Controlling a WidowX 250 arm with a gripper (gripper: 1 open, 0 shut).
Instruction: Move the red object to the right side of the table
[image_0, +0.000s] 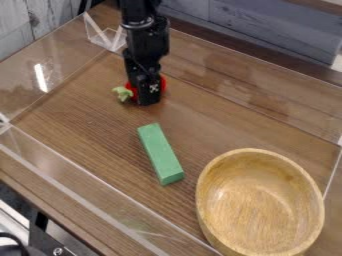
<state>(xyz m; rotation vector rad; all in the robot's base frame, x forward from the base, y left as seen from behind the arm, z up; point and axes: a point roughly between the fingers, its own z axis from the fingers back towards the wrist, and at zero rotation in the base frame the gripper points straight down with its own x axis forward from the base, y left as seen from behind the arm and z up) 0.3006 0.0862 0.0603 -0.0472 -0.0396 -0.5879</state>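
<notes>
My gripper (146, 93) points straight down over the red object (139, 92), jaws apparently spread around it, though the view is too coarse to be sure. It lies on the table (80, 130)'s far left, well apart from the green block (160, 153) and wooden bowl (262, 205).

bare table (254, 105) lies open to the right of the gripper (144, 93); nearer the camera, a green block (160, 153) and wooden bowl (261, 205) stand in the way, with clear acrylic walls (80, 205) bordering all.
</notes>
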